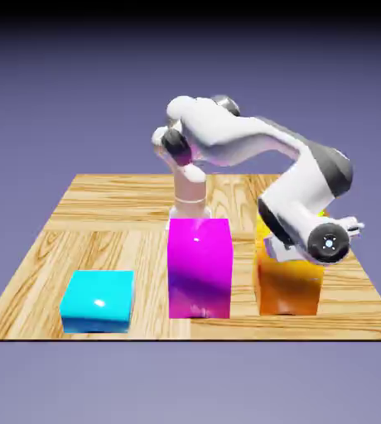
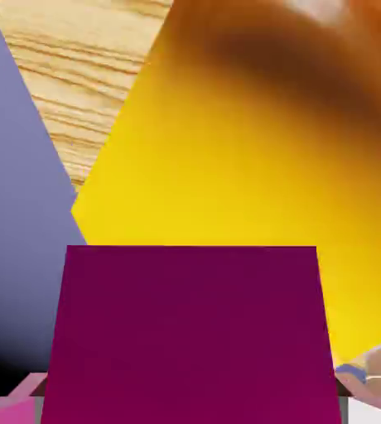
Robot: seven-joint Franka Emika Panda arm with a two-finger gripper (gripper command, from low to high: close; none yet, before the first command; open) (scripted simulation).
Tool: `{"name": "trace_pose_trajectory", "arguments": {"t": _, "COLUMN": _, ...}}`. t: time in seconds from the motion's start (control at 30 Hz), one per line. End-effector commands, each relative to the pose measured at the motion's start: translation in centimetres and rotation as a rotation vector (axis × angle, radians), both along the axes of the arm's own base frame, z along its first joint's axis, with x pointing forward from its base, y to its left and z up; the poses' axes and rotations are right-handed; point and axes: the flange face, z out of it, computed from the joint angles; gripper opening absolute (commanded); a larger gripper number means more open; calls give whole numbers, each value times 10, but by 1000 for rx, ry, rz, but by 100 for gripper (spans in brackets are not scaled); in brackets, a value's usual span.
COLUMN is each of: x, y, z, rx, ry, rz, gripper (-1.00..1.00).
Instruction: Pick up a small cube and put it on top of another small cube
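Small cube point(image 2: 190, 331) sits gripped in your pincer point(image 2: 190, 410), over the yellow-orange block point(image 1: 288, 286); placing remains.

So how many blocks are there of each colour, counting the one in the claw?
Cyan block: 1
Tall magenta block: 1
Orange-yellow block: 1
Small magenta cube, between the claw's tips: 1
Total: 4
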Motion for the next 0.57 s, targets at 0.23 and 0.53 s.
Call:
{"name": "trace_pose_trajectory", "arguments": {"t": 0.23, "x": -46, "y": 24, "z": -1, "rx": -203, "ry": -11, "rz": 53, "gripper": -100}}
{"name": "trace_pose_trajectory", "arguments": {"t": 0.53, "x": -77, "y": 18, "z": -32, "rx": -205, "ry": -11, "rz": 51, "gripper": 100}}
